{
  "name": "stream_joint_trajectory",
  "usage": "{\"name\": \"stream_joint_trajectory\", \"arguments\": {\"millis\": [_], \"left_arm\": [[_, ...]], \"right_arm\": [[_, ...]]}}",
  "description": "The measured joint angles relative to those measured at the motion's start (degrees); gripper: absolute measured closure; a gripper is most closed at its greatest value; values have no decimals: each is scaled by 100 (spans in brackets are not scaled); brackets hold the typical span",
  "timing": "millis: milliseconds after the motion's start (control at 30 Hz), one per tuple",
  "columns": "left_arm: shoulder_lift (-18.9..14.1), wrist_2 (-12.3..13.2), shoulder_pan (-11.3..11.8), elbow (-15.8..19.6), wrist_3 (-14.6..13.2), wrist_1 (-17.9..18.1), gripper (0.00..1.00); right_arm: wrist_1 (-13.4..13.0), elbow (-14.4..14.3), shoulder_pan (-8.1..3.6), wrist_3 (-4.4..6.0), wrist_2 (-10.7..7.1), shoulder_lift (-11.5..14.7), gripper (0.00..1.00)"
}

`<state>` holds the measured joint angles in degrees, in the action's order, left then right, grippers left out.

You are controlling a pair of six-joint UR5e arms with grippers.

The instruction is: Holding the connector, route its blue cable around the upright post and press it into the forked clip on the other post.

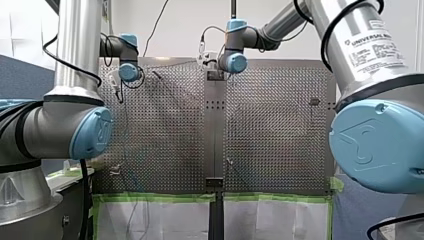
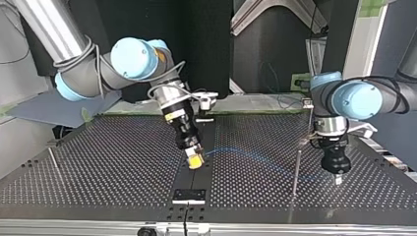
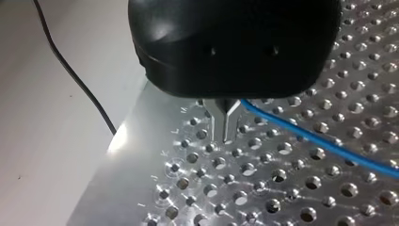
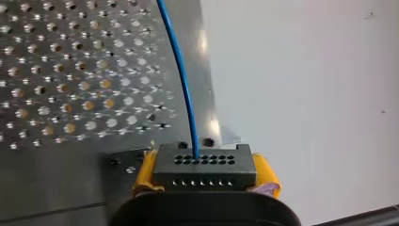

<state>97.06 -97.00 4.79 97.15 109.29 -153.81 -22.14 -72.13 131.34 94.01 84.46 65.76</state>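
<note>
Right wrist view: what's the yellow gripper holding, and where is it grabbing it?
My right gripper holds the black connector, its yellow pads squeezing its two sides.

Pale wall [image 1: 190, 30] behind — green tape [image 1: 155, 196] edging, white sheets [image 1: 155, 220] below, blue-grey partition [image 1: 22, 75] at left.

Left gripper [image 3: 225, 123], right gripper [image 4: 205, 171]: closed.
</note>
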Motion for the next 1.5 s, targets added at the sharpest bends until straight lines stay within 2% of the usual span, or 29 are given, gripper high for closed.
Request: {"name": "stream_joint_trajectory", "arguments": {"millis": [400, 700, 900, 1133, 1167, 1200, 1233, 1267, 1300, 1367, 1400, 1433, 1467, 1500], "left_arm": [[76, 362, -46, -1, 308, 251, 100], [483, 420, -129, 2, 281, 245, 100], [534, 441, -179, 3, 318, 325, 100], [539, 464, -228, 10, 340, 324, 100], [541, 466, -229, 16, 339, 320, 87], [542, 475, -231, 30, 336, 320, 87], [541, 484, -231, 46, 336, 325, 78], [541, 493, -229, 65, 339, 335, 62], [542, 503, -225, 94, 354, 352, 62], [542, 505, -224, 136, 401, 381, 42], [542, 492, -227, 156, 441, 393, 42], [542, 475, -229, 167, 467, 400, 34], [541, 457, -231, 174, 491, 406, 22], [542, 439, -232, 181, 518, 411, 16]], "right_arm": [[-94, 1, -6, -16, 7, -275, 100], [-102, 0, -7, -26, 17, -366, 100], [-162, -2, 16, -29, 27, -426, 100], [-73, -5, 45, -65, 26, -616, 100], [-65, -5, 50, -68, 26, -631, 100], [-61, -6, 53, -70, 27, -645, 100], [-63, -7, 57, -72, 27, -659, 100], [-64, -7, 59, -72, 27, -671, 100], [-65, -7, 60, -75, 27, -688, 100], [-60, -7, 61, -80, 24, -744, 100], [-49, -8, 61, -85, 21, -773, 100], [-23, -7, 64, -92, 21, -812, 100], [-1, -8, 66, -100, 22, -843, 100], [20, -8, 68, -110, 23, -876, 100]]}}
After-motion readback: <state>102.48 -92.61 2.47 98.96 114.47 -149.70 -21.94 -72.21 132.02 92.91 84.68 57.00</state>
